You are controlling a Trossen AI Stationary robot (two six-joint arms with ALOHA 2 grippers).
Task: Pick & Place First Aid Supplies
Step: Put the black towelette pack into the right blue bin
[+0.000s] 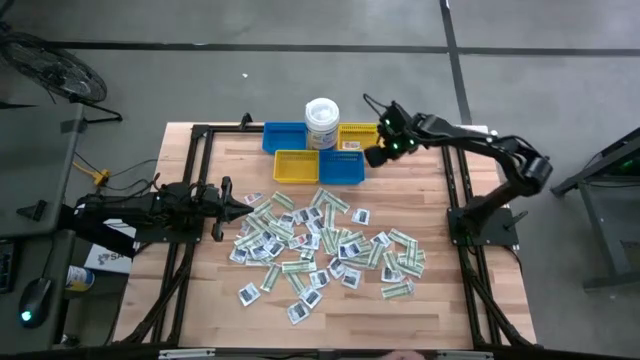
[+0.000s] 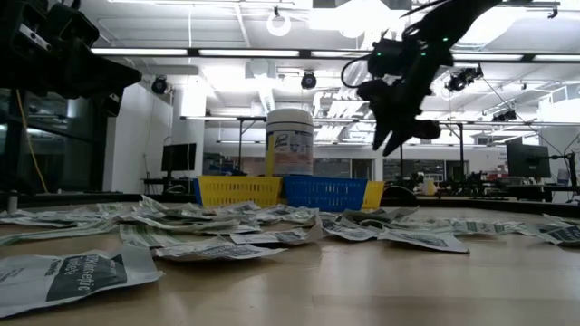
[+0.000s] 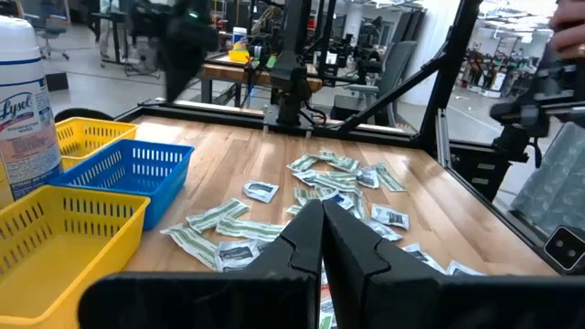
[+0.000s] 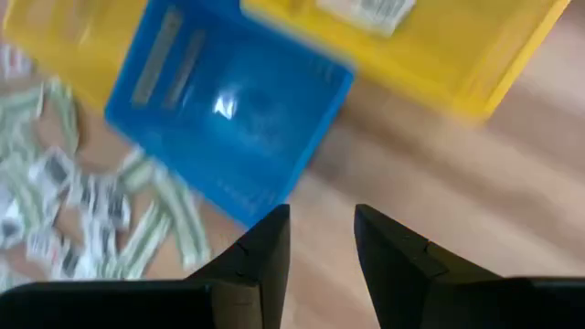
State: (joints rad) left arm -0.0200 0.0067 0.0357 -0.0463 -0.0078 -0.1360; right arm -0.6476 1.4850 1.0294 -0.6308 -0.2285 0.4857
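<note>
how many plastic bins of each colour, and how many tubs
Blue plastic mesh bins: 2
Yellow plastic mesh bins: 2
White lidded tub with printed label: 1
Total: 5

**Bins and a tub at the table's far edge**

Four small slotted plastic bins cluster on the pale wooden table (image 1: pixel 480 300): a blue bin (image 1: pixel 283 136) and a yellow bin (image 1: pixel 358 133) behind, a yellow bin (image 1: pixel 295 166) and a blue bin (image 1: pixel 342 168) in front. A white lidded cylindrical tub (image 1: pixel 321 123) with a printed label stands between the rear two.
</note>
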